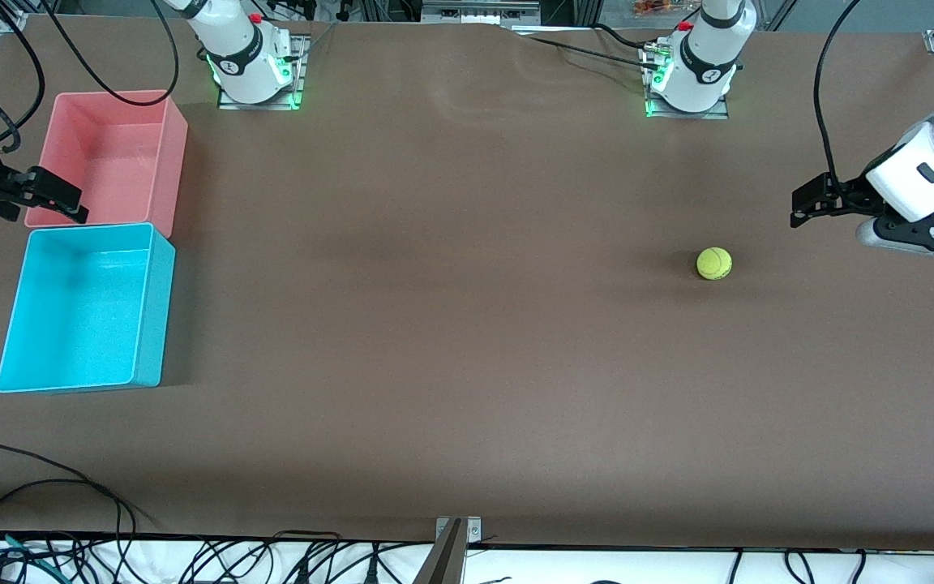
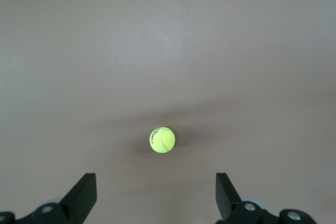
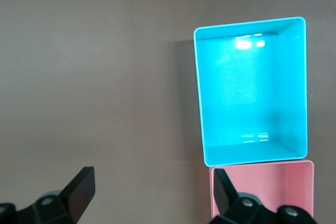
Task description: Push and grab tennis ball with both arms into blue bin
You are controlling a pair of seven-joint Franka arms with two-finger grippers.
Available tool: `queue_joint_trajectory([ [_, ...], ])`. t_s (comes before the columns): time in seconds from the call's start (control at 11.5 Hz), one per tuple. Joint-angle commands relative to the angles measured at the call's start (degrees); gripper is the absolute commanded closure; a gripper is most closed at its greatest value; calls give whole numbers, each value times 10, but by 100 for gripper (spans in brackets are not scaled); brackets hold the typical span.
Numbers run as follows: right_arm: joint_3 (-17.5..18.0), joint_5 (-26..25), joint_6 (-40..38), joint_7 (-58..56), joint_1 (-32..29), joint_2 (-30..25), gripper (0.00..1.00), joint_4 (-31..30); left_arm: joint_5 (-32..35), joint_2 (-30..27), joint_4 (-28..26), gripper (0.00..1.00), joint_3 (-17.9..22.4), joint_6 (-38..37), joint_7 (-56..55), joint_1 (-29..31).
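Step in hand, as I judge it: approach, before any push. My left gripper (image 1: 809, 199) hangs wide open and empty at the frame's right edge. One tennis ball (image 1: 714, 264) rests right of centre. My right gripper (image 1: 49, 195), also spread and empty, waits, probably over the one pink bin (image 1: 175, 154); one blue bin (image 1: 155, 308) sits lower left. Next: drop low, sweep the ball binward.

Broad matte brown table surface (image 1: 451, 341) filled the frame, evenly lit from above with soft shadows, faint ripple in the covering near the farther edge, white strip (image 1: 191, 564) along the nearer edge carried tangled black cables (image 1: 45, 487), small metal bracket (image 1: 457, 529) at mid-edge.
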Motion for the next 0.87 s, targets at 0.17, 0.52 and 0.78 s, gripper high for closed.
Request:
queue_joint_trajectory([
  [0.17, 5, -8, -7, 1, -1, 0, 0, 8, 9, -8, -6, 0, -1, -8, 5, 3],
  [0.52, 3, -10, -7, -1, -2, 0, 0, 9, 9, -8, -4, 0, 0, -15, 5, 5],
  [0.78, 2, -10, -8, -1, -4, 0, 0, 13, 9, -1, 2, 0, 0, -14, 5, 3],
])
